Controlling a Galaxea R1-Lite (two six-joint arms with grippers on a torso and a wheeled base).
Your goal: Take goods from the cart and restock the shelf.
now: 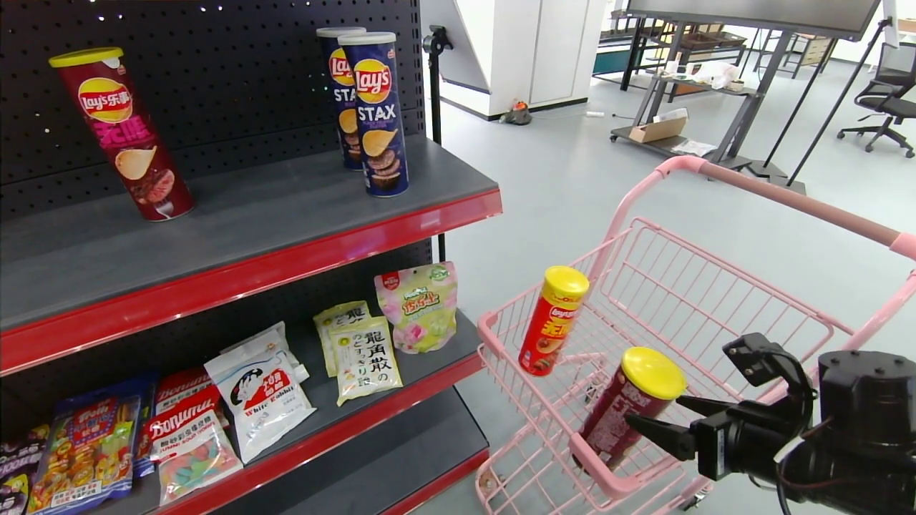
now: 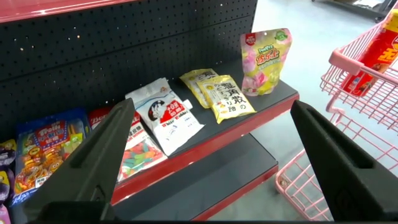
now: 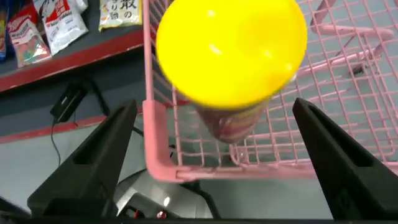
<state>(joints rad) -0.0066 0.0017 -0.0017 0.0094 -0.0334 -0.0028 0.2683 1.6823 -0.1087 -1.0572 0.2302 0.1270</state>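
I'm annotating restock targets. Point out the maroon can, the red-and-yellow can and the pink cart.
maroon can (image 1: 621,418): head view, middle of its body.
red-and-yellow can (image 1: 554,323): head view, middle of its body.
pink cart (image 1: 787,199): head view, on its handle bar.

The right arm ends in a matte black, drum-shaped wrist housing (image 1: 866,390) with a flat round top. Just behind the tool sits a black angular bracket (image 1: 758,354), from which thin black cables (image 1: 807,400) loop back to the housing past a small white tag (image 1: 787,449). A black boxy block (image 1: 715,443) leads into the right gripper (image 1: 655,413), whose two fingers (image 1: 662,435) are long, smooth black wedges tapering to points. The left gripper (image 2: 212,104) has the same matte black wedge fingers (image 2: 93,162), flat-faced with slightly bevelled edges.
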